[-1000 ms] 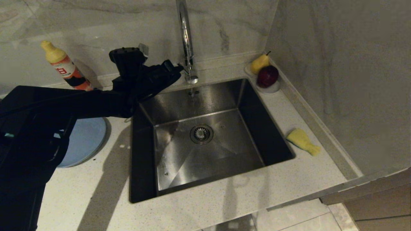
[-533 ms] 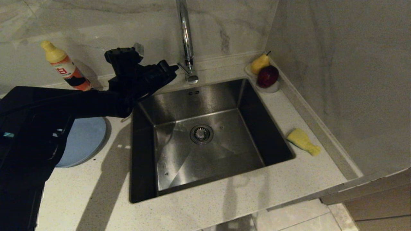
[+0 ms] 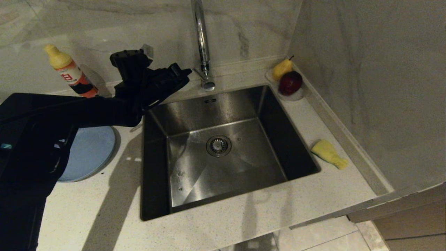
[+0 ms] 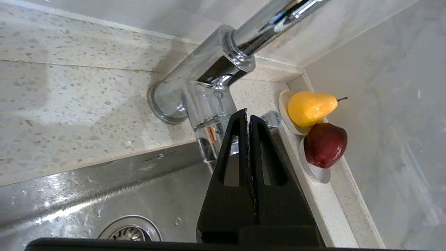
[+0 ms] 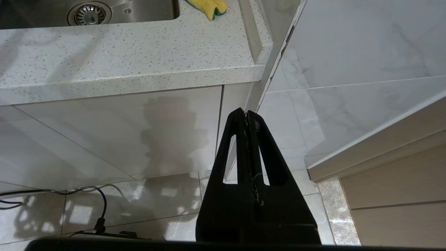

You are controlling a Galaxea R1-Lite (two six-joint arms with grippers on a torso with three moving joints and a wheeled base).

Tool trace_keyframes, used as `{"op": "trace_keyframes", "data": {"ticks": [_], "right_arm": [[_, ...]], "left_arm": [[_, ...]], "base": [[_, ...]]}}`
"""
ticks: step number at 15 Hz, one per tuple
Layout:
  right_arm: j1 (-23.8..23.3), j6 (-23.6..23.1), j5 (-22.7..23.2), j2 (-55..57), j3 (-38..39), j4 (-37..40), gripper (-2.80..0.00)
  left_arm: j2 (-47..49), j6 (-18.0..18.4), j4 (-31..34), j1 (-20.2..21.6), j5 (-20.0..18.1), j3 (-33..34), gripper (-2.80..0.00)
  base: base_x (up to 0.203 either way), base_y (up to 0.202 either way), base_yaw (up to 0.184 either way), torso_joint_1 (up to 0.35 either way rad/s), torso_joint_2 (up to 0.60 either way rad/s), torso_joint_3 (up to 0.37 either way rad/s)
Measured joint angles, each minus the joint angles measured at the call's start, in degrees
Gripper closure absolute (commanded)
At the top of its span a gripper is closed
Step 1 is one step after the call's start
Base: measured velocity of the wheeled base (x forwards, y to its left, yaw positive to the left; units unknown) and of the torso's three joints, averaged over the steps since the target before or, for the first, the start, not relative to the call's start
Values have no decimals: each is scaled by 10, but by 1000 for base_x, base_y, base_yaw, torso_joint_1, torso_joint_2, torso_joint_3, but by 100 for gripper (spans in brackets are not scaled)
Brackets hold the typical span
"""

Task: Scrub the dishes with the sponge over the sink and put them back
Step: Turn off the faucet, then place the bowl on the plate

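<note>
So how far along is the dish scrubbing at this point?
Hard to call. The sink is empty, the sponge lies on the counter to its right and the light-blue plate sits to its left. The left gripper, jaws shut and empty, is at the tap lever. No bowls show. The right gripper is parked below the counter.

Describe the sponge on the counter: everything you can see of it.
The sponge is a small, soft-looking yellow pad, squashed and pinched narrower toward one end. The right wrist view shows a thin dark green face along one edge. It lies flat on the speckled white countertop, to the right of the sink, near the raised ledge below the wall. It sits apart from the sink's rim, and no gripper touches it.
</note>
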Motion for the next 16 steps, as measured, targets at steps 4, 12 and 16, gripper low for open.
{"op": "trace_keyframes", "data": {"ticks": [4,12,16], "right_arm": [[0,0,0,0,0,0,0],[0,0,0,0,0,0,0],[0,0,0,0,0,0,0]], "left_arm": [[-3,0,3,0,1,2,0],[-96,-5,18,8,4,109,0],[-143,-16,26,5,0,138,0]], "base": [[0,0,0,0,0,0],[0,0,0,0,0,0],[0,0,0,0,0,0]]}}
